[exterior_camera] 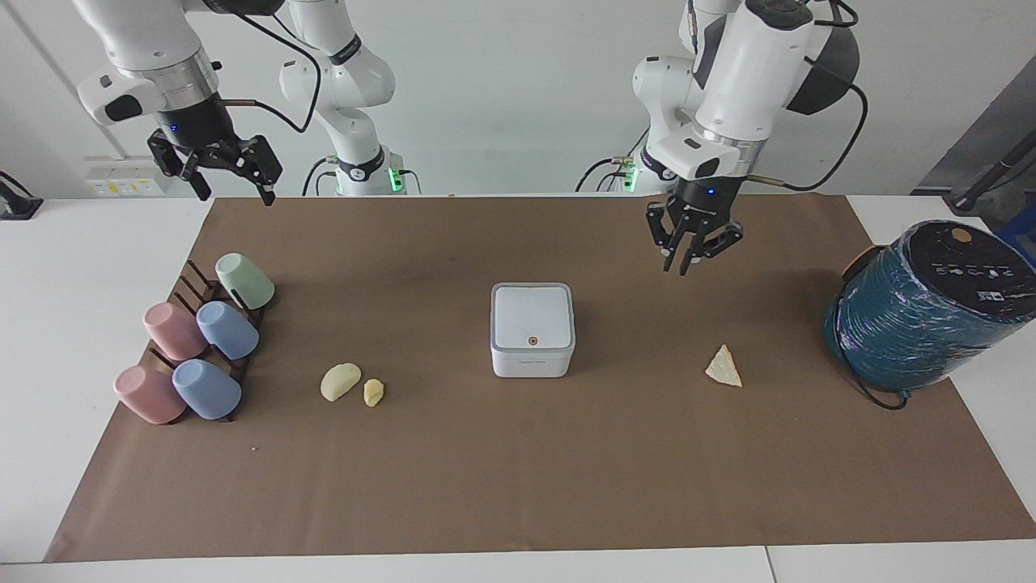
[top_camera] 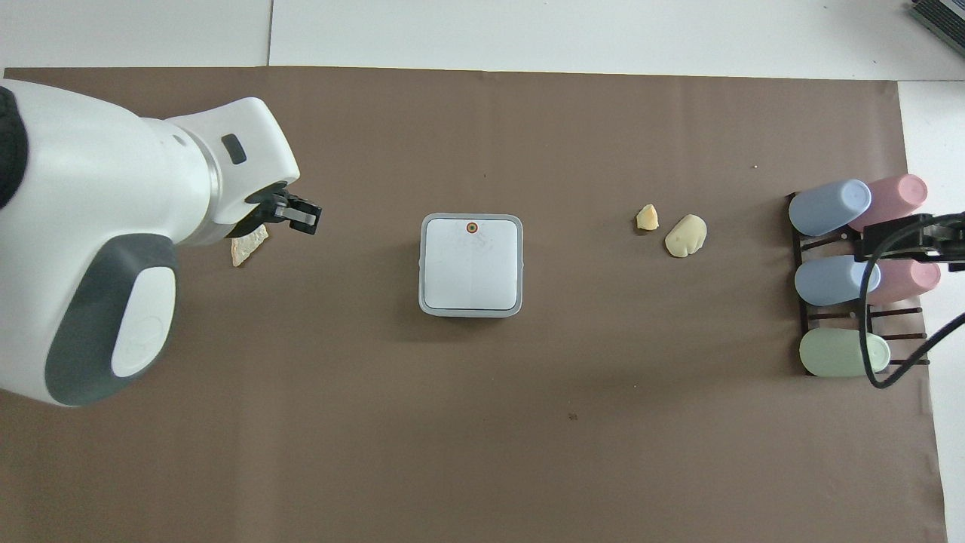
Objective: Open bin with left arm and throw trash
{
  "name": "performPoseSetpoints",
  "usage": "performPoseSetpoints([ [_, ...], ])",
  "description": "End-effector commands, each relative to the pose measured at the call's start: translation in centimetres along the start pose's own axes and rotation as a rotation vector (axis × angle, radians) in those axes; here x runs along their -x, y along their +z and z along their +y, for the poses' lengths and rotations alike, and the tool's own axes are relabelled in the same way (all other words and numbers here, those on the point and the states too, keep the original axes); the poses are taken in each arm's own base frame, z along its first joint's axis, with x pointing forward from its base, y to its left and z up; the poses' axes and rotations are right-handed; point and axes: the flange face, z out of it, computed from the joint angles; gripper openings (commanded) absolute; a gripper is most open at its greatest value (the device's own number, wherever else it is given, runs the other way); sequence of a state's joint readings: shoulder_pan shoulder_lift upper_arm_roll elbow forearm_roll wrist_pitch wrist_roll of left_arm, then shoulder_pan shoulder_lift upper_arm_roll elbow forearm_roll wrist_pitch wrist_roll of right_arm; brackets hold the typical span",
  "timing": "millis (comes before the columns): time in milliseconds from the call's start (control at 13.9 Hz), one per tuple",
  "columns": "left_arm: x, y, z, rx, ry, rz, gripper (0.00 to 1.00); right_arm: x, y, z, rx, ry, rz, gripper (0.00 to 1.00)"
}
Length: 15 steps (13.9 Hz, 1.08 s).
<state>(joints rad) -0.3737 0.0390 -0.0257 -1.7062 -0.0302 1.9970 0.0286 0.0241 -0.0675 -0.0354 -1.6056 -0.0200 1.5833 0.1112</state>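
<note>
The white bin [exterior_camera: 532,328] stands in the middle of the brown paper with its lid shut, orange dot on top; it also shows in the overhead view [top_camera: 471,264]. A rounded lump [exterior_camera: 340,381] and a small nugget [exterior_camera: 373,393] lie toward the right arm's end. A triangular wedge [exterior_camera: 724,366] lies toward the left arm's end, half covered by the arm in the overhead view [top_camera: 245,249]. My left gripper [exterior_camera: 686,265] hangs in the air over the paper between wedge and bin [top_camera: 301,219], touching nothing. My right gripper [exterior_camera: 235,194] is open, raised above the cup rack.
A dark rack [exterior_camera: 194,283] with several pastel cups [exterior_camera: 227,329] sits at the right arm's end. A big teal wrapped cylinder [exterior_camera: 923,316] stands at the left arm's end. Brown paper [exterior_camera: 518,470] covers the table.
</note>
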Motion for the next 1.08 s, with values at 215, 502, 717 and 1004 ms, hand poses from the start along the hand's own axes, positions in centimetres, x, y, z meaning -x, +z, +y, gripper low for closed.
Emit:
performPoseSetpoints([
  [215,-2.4,6.7,6.7,0.042,-0.075,0.083,0.0,-4.1,8.6,-3.3,-0.01,-0.126,0.05,1.0],
  [502,-2.9,8.9,9.5,0.062,-0.084,0.115,0.0,-6.9,15.7,-7.1,-0.016,-0.24,0.04,1.0],
  [717,-2.9,10.2,11.4,0.074,-0.096,0.123,0.0,-8.0,21.5,-9.8,-0.034,-0.309,0.075,1.0],
  [1004,-3.0,13.9,13.1,0.081,-0.106,0.116,0.0,-7.5,28.1,-12.8,-0.037,-0.397,0.104,1.0],
])
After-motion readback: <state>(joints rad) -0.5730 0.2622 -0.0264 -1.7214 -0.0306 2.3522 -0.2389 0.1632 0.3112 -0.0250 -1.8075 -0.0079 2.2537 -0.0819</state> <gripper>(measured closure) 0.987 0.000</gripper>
